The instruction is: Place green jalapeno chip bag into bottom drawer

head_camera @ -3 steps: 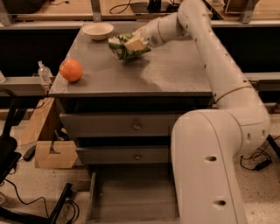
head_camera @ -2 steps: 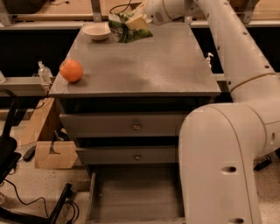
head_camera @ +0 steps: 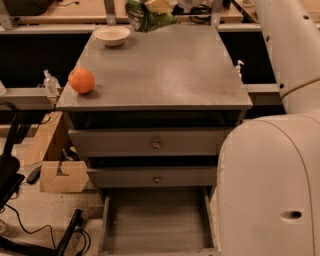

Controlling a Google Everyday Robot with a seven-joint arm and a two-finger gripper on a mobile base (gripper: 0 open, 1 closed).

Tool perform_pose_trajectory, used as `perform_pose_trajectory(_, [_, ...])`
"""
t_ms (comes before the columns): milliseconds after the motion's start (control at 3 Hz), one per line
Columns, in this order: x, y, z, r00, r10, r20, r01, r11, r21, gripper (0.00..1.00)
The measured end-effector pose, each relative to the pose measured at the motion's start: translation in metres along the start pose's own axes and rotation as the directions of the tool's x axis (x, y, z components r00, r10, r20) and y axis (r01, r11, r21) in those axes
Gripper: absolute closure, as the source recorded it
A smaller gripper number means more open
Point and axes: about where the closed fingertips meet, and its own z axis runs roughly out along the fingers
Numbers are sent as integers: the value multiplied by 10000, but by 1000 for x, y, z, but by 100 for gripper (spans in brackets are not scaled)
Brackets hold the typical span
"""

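Down low, the bottom drawer (head_camera: pixel 155 220), a wide shallow grey metal tray, stands pulled out, and its flat floor shows bare grey from side wall to side wall. Above it the two upper grey drawers with small round knobs (head_camera: pixel 156 144) sit pushed in. On the grey cabinet top (head_camera: pixel 170 75), the round white bowl (head_camera: pixel 112 35) rests near the back left corner and the round orange fruit (head_camera: pixel 81 80) close to the left edge, well apart from each other. The wide middle and right of that top is bare metal. Up at the very top of the view, the gripper (head_camera: pixel 161 5) is clenched on the crinkled green jalapeno chip bag (head_camera: pixel 146 16), which hangs in the air over the back edge, just right of the bowl. The robot's big white body (head_camera: pixel 270 190) crowds the open drawer's right side, and its white arm (head_camera: pixel 285 45) rises along the right. Since a moment ago the bag has gone higher and farther back; bowl and orange have stayed put.
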Motion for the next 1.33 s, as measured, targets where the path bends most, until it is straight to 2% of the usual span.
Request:
perform_pose_trajectory(333, [9, 8, 3, 9996, 256, -101, -258, 9995, -179, 100])
perform_pose_trajectory(667, [9, 25, -18, 9978, 660, 23, -659, 9977, -124, 100])
perform_pose_trajectory(1000, [-22, 41, -70, 9920, 956, 822, -1006, 9932, 585, 100])
perform_pose_trajectory(1333, [-46, 73, -108, 9686, 1643, 1867, -1860, 9769, 1053, 100])
